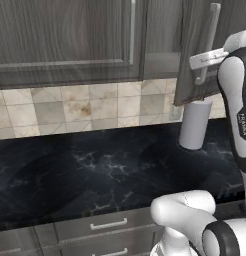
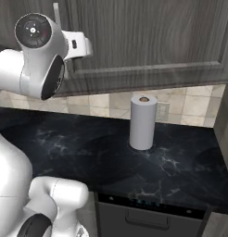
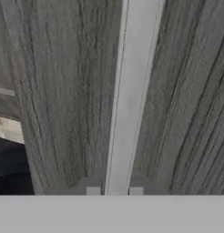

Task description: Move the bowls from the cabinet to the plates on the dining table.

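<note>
Though its tips barely show, claw (image 3: 114, 191) seemingly clamps cabinet handle (image 3: 132, 95).

Flat, even rendered light fills both base views, with no clear source. The black marble-look countertop with thin white veins (image 1: 95, 170) stays dim across the middle of the frame, showing faint broad dark patches and no glare. The white cylindrical paper towel roll (image 2: 143, 121) casts a small soft shadow at its foot. The grey wood-grain cabinet door (image 3: 63, 91) looks fairly sharp in the hand view, its pale bar handle (image 3: 132, 91) edges crisp. Base views are coarse, slightly pixelated.
</note>
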{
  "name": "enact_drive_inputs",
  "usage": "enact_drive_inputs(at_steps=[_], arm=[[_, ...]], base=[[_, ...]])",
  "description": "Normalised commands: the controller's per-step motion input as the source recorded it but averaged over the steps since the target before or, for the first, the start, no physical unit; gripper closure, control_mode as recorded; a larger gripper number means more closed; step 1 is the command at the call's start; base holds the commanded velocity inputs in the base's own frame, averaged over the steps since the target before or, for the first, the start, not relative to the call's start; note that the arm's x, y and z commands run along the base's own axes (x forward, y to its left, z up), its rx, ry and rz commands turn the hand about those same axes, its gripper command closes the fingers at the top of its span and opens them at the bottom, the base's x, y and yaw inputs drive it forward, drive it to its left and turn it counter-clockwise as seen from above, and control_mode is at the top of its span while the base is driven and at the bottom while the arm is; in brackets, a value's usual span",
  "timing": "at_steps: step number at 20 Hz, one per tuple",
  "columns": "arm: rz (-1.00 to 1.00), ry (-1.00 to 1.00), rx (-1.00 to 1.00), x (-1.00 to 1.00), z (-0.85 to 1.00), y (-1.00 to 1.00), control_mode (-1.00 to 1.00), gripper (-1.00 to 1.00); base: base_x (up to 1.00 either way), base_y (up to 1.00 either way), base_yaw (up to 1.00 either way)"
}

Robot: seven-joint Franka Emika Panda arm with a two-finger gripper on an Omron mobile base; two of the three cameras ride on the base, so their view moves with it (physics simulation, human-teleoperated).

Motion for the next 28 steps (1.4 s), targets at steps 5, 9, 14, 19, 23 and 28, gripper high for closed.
enact_drive_inputs(at_steps=[5, 9, 14, 19, 23, 28], arm=[[-0.1, 0.04, 0.1, -0.9, 0.09, -0.57, -1.0, 1.0], [-0.04, 0.15, 0.18, -0.77, 0.09, -0.91, -1.0, 1.0], [-0.02, 0.15, 0.14, -0.69, 0.04, -0.98, -1.0, 1.0], [-0.06, 0.08, 0.04, -0.69, -0.02, -0.66, -1.0, 1.0], [-0.12, -0.01, 0.0, -0.86, -0.08, -0.12, -1.0, 1.0], [-0.18, -0.14, -0.01, -0.85, -0.04, 0.07, -1.0, -1.0]], base=[[0.0, 0.0, 0.0], [0.0, 0.0, 0.0], [0.0, 0.0, 0.0], [0.0, 0.0, 0.0], [0.0, 0.0, 0.0], [0.0, 0.0, 0.0]])
